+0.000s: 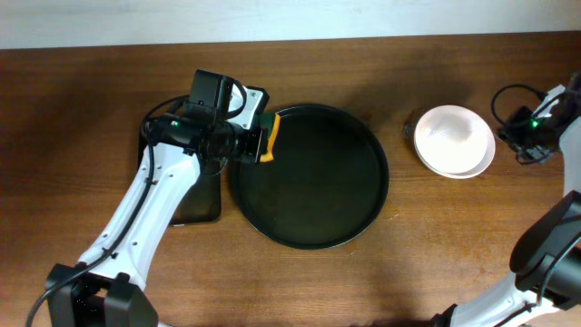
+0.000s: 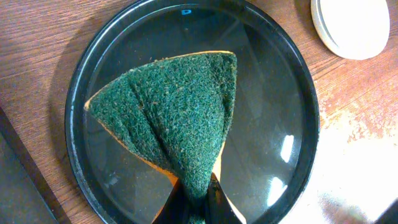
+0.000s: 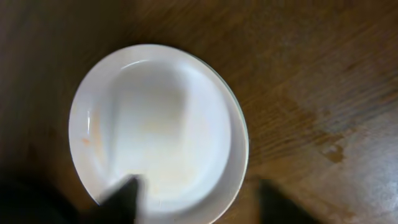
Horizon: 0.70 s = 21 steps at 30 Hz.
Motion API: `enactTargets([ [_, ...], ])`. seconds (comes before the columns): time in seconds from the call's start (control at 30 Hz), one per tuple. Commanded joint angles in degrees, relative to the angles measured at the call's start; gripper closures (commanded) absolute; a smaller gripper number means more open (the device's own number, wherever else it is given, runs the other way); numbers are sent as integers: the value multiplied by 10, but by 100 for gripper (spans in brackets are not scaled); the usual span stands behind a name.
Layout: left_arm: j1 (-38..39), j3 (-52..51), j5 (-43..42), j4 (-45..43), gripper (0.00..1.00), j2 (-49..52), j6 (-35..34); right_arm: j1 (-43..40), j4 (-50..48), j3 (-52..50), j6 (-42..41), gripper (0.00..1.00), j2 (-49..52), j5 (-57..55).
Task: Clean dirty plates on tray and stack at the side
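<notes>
Plates (image 1: 455, 141) stacked beside tray (image 1: 318, 182), left gripper (image 2: 198, 198) clamping green sponge (image 2: 174, 118), right gripper (image 3: 202, 193) seemingly open beside them

A dark brown wooden table (image 1: 436, 236) meets a pale strip (image 1: 272, 18) along its far edge.

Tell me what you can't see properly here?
1. Number of plates in the stack: tiny overhead, blurred in right wrist view, cut by the edge in left wrist view.
2. Small tray: left arm covers most, overhead.
3. Right gripper: just dark blurs at the bottom edge, right wrist view.
</notes>
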State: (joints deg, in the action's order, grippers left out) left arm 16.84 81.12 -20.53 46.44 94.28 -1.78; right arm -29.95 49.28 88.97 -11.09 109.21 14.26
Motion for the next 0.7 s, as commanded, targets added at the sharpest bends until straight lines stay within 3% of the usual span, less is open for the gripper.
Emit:
enactTargets([
  [0.0, -3, 1, 33, -3, 100, -1, -5, 5, 20, 7, 54, 22, 7, 70],
  [0.1, -33, 1, 56, -5, 100, -1, -6, 38, 67, 14, 95, 20, 7, 136],
  [0.2, -105, 1, 56, 0, 99, -1, -6, 130, 120, 14, 109, 19, 7, 136],
  [0.27, -152, 1, 62, 15, 90, -1, -5, 205, 137, 14, 109, 15, 7, 133],
  [0.37, -192, -7, 92, 23, 91, -1, -5, 295, 139, 14, 109, 10, 7, 100],
  [0.4, -201, -11, 92, 25, 96, 2, -5, 333, 139, 14, 109, 9, 7, 76],
  [0.6, -204, -45, 145, 23, 96, 63, 3, 432, 140, 14, 109, 2, 7, 39],
  [0.67, -204, -55, 167, 19, 88, 92, 3, 435, 140, 14, 109, 1, 7, 39],
])
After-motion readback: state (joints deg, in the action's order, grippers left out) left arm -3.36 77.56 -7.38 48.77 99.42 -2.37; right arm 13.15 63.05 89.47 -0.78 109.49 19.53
